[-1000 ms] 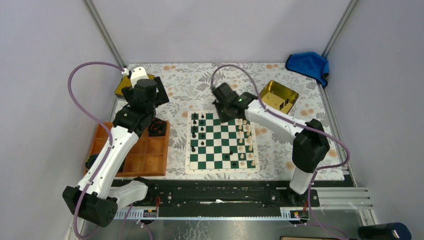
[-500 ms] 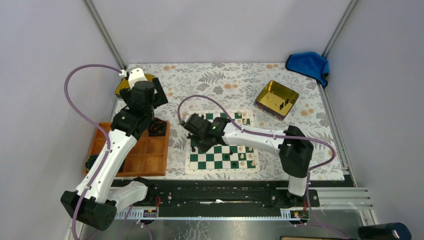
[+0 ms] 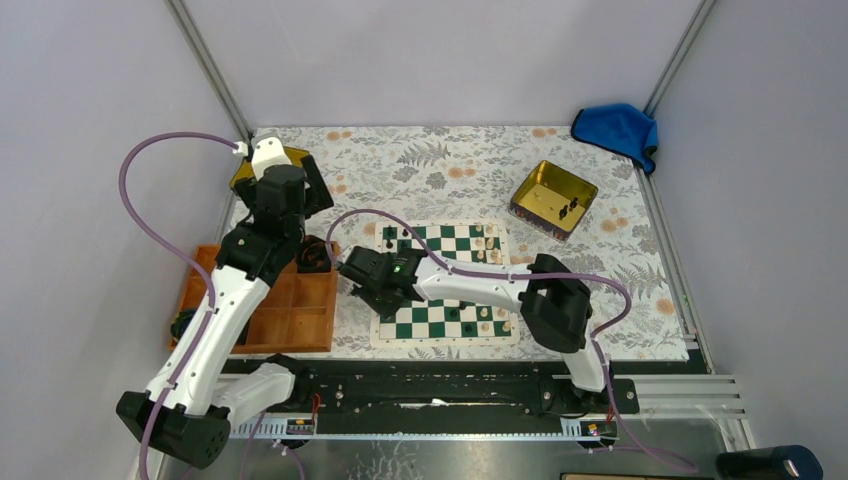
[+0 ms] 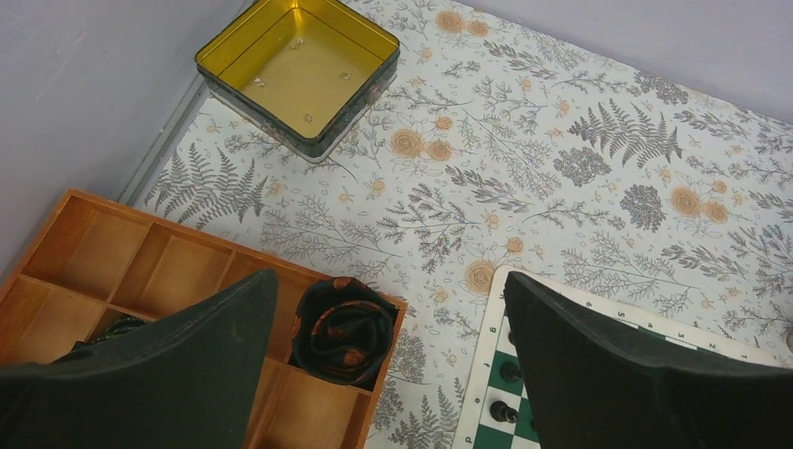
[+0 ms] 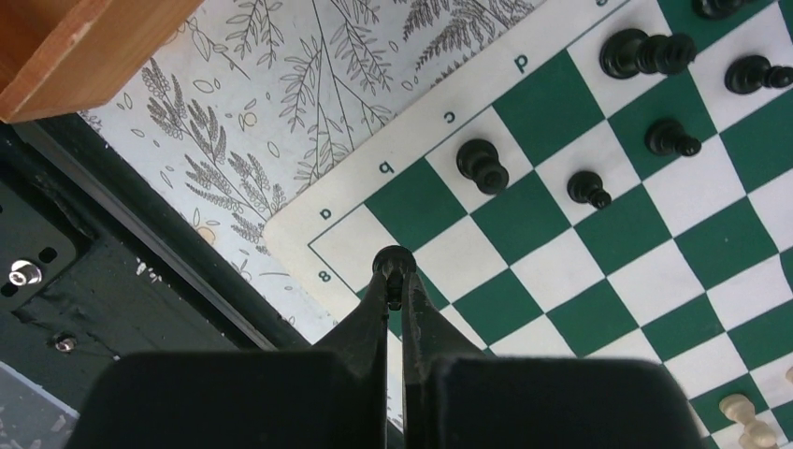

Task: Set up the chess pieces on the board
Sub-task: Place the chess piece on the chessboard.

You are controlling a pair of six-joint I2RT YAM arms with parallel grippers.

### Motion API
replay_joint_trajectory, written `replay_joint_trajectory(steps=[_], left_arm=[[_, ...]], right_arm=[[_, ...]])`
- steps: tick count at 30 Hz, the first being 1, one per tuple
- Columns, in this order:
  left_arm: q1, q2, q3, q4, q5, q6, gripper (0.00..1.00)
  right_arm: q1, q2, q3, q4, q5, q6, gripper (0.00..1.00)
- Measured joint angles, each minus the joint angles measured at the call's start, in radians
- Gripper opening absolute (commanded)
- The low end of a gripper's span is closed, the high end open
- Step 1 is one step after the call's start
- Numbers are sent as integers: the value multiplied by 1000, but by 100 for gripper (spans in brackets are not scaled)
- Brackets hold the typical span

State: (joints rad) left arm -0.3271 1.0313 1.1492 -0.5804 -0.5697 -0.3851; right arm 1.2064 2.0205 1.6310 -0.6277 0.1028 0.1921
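While the left gripper point(image 4: 388, 285) hung wide open, the right gripper point(image 5: 395, 288) pinched a black chess piece point(image 5: 395, 259) at a corner of the board point(image 5: 524, 217).

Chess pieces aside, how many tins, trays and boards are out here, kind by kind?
Gold tins: 2, back left and back right
Wooden tray: 1
Chessboard: 1
Total: 4

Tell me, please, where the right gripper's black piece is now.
In the right wrist view, the black piece is pinched in the right gripper over a corner of the board.
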Motion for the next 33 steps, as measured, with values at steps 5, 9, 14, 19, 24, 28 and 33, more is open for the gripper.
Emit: replay_joint_trajectory(steps=[5, 9, 14, 19, 24, 28, 33], left_arm=[[-6, 0, 0, 0, 0, 0, 99], [-6, 0, 0, 0, 0, 0, 99], [-7, 0, 0, 0, -4, 0, 99], [-7, 0, 0, 0, -5, 0, 99], [-7, 0, 0, 0, -4, 0, 99], [-7, 0, 0, 0, -4, 0, 99], [-7, 0, 0, 0, -4, 0, 99]], right_arm=[[0, 39, 29, 0, 1, -12, 0], [0, 68, 38, -1, 2, -19, 0], [0, 94, 42, -2, 6, -29, 0], [0, 107, 55, -2, 9, -37, 0], [0, 108, 55, 1, 10, -40, 0], [0, 113, 56, 1, 11, -41, 0], [0, 122, 56, 8, 11, -42, 0]])
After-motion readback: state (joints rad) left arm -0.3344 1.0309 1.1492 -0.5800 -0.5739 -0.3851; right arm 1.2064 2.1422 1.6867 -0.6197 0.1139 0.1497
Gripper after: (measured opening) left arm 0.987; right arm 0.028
